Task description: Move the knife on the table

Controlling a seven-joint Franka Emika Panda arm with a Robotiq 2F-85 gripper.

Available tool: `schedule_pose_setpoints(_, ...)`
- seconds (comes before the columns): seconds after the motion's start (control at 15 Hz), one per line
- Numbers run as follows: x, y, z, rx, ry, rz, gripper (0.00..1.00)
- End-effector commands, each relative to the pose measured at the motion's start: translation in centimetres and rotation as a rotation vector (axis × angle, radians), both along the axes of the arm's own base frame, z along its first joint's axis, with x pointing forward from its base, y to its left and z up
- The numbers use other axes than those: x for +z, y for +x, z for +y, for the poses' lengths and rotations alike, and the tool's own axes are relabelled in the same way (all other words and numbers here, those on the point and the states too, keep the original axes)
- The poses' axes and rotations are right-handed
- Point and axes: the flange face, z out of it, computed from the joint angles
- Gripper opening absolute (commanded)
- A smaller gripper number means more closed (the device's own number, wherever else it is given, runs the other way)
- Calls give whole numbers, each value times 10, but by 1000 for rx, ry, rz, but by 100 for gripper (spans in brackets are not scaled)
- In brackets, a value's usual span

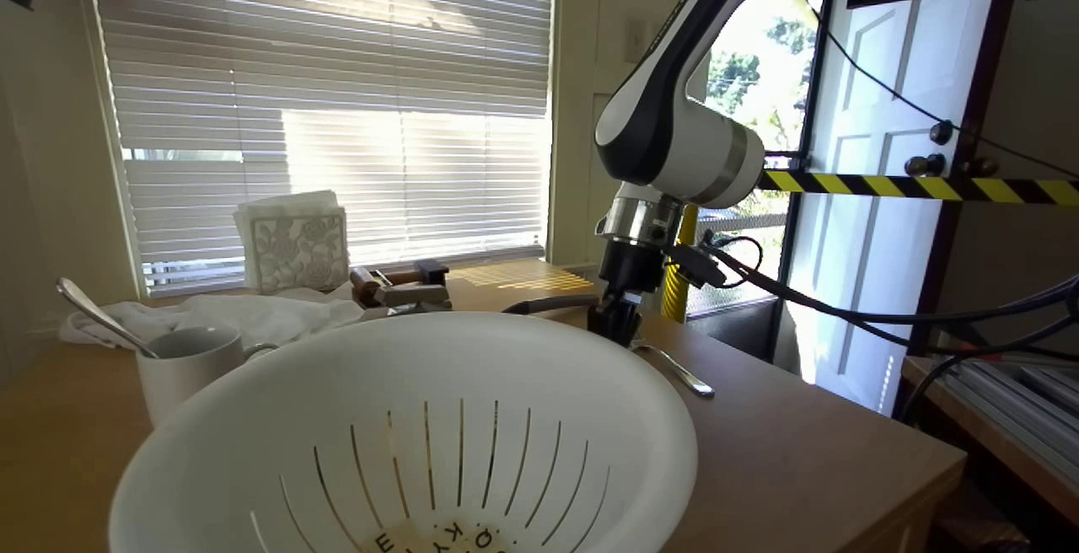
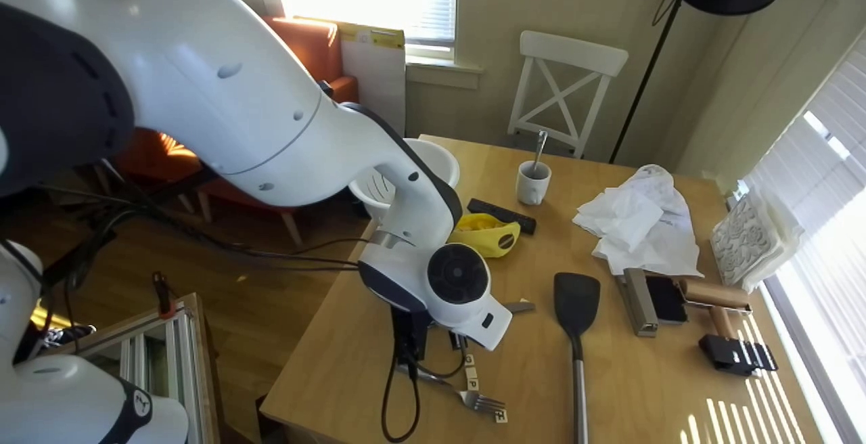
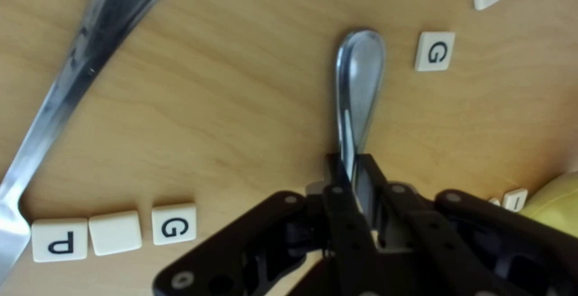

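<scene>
Only the wrist view gives the hold plainly: the gripper [image 3: 351, 165] is closed on the knife [image 3: 361, 75], a finger [image 3: 338, 215] to each side, and the handle's rounded end reaches up from there into the upper middle of the frame, tan table [image 3: 226, 106] all around it. A fork [image 3: 56, 106] slants down the left of that view, cut off at the edge; its tines [image 2: 488, 403] show in an exterior view, at bottom centre, near a tile marked H [image 2: 500, 416]. There the arm [image 2: 270, 112] hides much of the gripper, and the knife's grey blade [image 2: 519, 306] juts out past its white end on the right. The same frame takes in a black spatula [image 2: 576, 305] right of centre and a yellow pouch [image 2: 494, 239], of which the wrist view catches just an edge at lower right. A white colander [image 1: 405, 367] fills the bottom centre in an exterior view, lettered tiles [image 1: 455, 534] inside; the gripper stands beyond its far rim, and whether the silver handle [image 1: 687, 376] just to the right belongs to knife or fork cannot be told.

The knife is slim and silvery, its handle smooth and shiny, broadest near the rounded end and narrowing toward the fingers. A bright streak runs along its left side. Whether it touches the table cannot be told.
</scene>
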Motion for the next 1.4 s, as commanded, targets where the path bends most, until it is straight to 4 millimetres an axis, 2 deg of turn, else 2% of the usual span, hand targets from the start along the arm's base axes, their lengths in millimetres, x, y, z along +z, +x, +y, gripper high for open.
schedule_pose_setpoints(0.0, -10, 2, 5, 31, -17, 19, 13)
schedule_pose_setpoints(0.2, -10, 3, 9, 53, -30, 24, 13)
schedule_pose_setpoints(0.4, -10, 4, 12, 72, -60, 37, 17)
schedule_pose_setpoints(0.67, -8, 6, 20, 109, -128, 67, 32)
schedule_pose_setpoints(0.87, -10, 10, 27, 134, -190, 102, 31)
schedule_pose_setpoints(1.2, -6, 16, 42, 158, -263, 145, 9)
schedule_pose_setpoints(1.33, -3, 18, 44, 161, -284, 151, 8)
